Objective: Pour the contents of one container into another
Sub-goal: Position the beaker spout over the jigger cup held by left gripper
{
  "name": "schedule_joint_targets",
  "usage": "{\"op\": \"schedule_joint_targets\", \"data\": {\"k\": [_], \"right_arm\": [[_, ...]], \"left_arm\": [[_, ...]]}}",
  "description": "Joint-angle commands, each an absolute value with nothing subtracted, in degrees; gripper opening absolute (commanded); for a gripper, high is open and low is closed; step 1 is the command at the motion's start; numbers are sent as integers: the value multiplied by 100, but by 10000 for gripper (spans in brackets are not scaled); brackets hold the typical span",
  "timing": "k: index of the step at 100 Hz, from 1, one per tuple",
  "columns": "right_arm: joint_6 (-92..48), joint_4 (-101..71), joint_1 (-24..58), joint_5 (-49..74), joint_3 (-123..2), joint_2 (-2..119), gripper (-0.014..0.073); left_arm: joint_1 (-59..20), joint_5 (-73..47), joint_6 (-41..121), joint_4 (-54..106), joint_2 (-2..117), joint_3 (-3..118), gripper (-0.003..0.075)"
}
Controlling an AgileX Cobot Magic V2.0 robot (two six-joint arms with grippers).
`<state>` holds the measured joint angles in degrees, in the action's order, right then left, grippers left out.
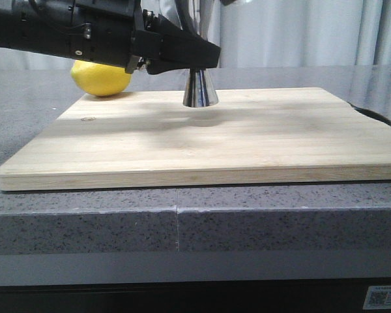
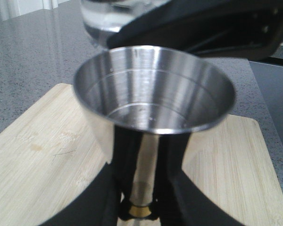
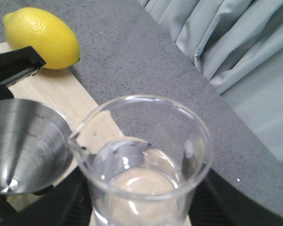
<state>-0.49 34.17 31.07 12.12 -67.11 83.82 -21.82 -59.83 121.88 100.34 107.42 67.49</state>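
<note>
Beaker held in right gripper, beside jigger clamped by left gripper

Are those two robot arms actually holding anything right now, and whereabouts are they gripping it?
Yes. The left gripper clasps the steel jigger at its narrow gold waist. The right gripper appears to hold the glass beaker near its base, though the contact is mostly hidden.

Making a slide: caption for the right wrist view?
Glass beaker held beside the steel jigger, lemon behind.
</note>
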Motion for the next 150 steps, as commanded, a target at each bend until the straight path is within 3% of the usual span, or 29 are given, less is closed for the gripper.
{"op": "schedule_joint_targets", "data": {"k": [1,150], "right_arm": [[-75,3565,3111,871,-6872,8214,260],[-75,4906,3333,1082,-6872,8217,260]], "left_arm": [[-2227,-6308,12179,10402,10482,6916,8],[-2227,-6308,12179,10402,10482,6916,7]]}}
